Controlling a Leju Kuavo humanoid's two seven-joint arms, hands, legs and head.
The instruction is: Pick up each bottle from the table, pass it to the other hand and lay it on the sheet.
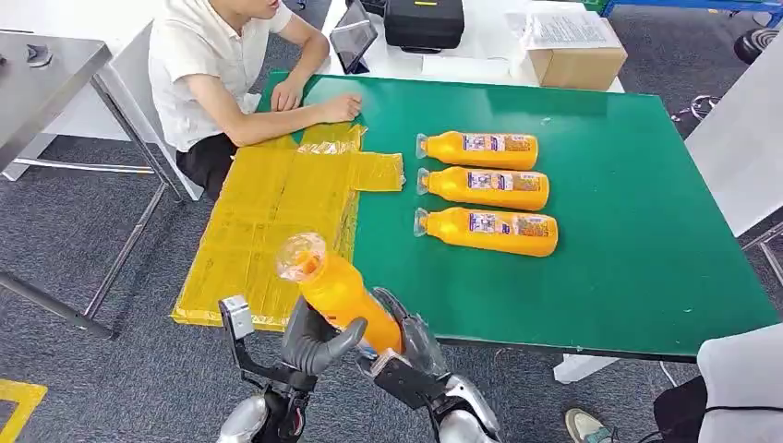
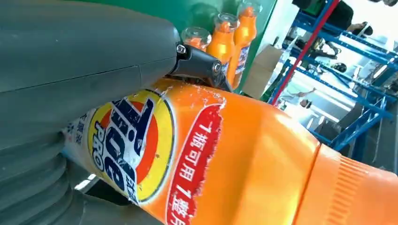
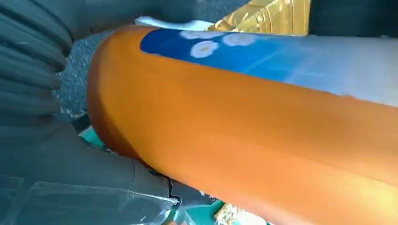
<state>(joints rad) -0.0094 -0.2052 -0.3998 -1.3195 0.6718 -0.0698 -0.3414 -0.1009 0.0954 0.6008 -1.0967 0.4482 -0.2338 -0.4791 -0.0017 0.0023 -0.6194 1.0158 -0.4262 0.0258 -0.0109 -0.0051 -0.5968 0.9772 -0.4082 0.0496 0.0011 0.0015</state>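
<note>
Head view: one orange bottle [image 1: 337, 293] held up over the near table edge, cap end tilted toward the yellow sheet [image 1: 268, 221]; left hand [image 1: 314, 341] wraps its lower body with the thumb across the front, right hand [image 1: 406, 337] is against the same bottle from the other side, so both appear to hold it, mid-handover by my reading. Three more bottles [image 1: 485, 189] lie side by side on the green table [image 1: 628, 203], a small gap away from the sheet, which carries no bottle that I can see. A person [image 1: 217, 78] sits at the far corner, hands resting by the sheet. Left wrist view: grey thumb over the labelled bottle [image 2: 211, 159], grip closed on it. Right wrist view: bottle body [image 3: 244, 126] pressed against the grey hand cover [image 3: 70, 183]; fingers hidden. Judgement: nothing laid down yet, this bottle's pass is unfinished, three remain
</note>
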